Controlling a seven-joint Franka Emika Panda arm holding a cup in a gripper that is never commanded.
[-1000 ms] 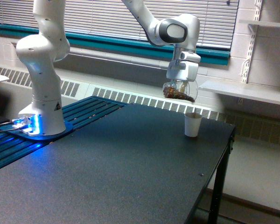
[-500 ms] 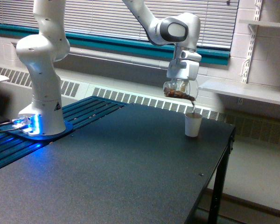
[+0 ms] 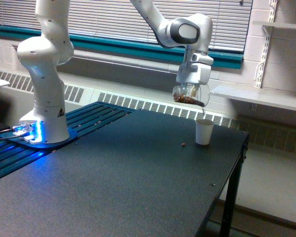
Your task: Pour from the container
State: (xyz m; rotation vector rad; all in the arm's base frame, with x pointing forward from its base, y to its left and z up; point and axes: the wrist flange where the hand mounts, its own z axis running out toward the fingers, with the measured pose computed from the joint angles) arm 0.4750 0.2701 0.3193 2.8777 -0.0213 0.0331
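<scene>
Your gripper (image 3: 191,92) is clamped on the container (image 3: 189,96), which hangs just beneath it, tipped so its brown bits lie toward the exterior view's right. Below and slightly right you see a white paper cup (image 3: 203,132) upright on the dark table (image 3: 138,182), with one small brown bit (image 3: 183,144) lying left of it.

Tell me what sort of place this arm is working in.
Most likely a lab or workshop room in an institutional building: painted block walls, closed window blinds, a long baseboard heater under them, wall-bracket shelves, and a plain dark work table beside the blue slatted bench carrying the robot's base.
</scene>
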